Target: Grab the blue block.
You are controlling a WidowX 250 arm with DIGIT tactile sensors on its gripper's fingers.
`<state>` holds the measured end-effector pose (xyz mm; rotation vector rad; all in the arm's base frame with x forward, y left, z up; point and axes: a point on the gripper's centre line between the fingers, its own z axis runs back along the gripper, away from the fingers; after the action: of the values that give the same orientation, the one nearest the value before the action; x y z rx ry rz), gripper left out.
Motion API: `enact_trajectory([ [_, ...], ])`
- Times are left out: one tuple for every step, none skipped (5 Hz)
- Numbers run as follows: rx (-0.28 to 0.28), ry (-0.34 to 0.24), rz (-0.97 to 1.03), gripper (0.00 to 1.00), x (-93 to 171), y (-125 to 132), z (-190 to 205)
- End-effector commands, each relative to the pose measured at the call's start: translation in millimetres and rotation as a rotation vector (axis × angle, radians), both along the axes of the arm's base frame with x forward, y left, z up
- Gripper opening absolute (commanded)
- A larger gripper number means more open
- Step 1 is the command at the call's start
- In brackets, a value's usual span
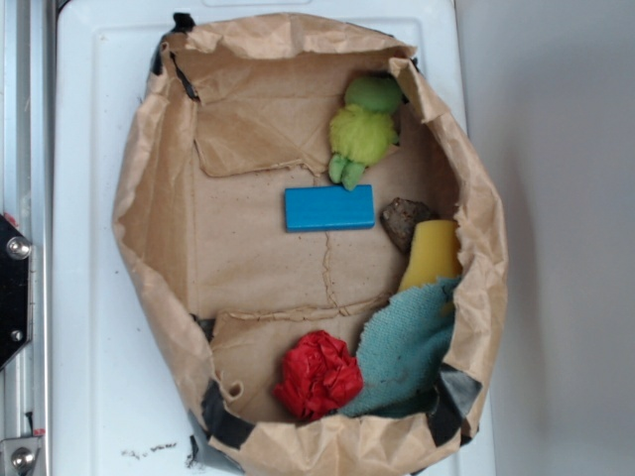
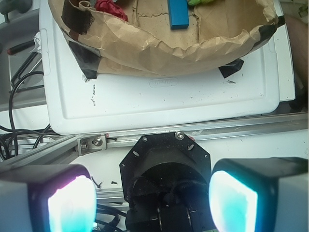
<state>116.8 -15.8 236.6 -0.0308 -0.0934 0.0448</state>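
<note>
here, blue block (image 1: 329,208) flat in paper bag (image 1: 159,258), beside green plush (image 1: 360,134), jaws spread wide apart, empty

Open floor left of the blue block, clutter to its right

The blue block (image 1: 329,208) lies flat with bare paper to its left and below; the green plush (image 1: 360,132) touches its top edge, a brown lump (image 1: 405,222) sits just beside its right end, and crumpled bag walls (image 1: 149,198) ring everything.
</note>
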Motion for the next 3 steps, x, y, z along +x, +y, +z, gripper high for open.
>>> enact_trajectory([
  [0.000,0.000,0.000,1.00,0.0,0.0,0.0],
  [0.021,0.103,-0.043,1.00,34.6,-8.8,-9.0],
  [0.059,0.091,0.016,1.00,64.2,-10.8,-14.1],
])
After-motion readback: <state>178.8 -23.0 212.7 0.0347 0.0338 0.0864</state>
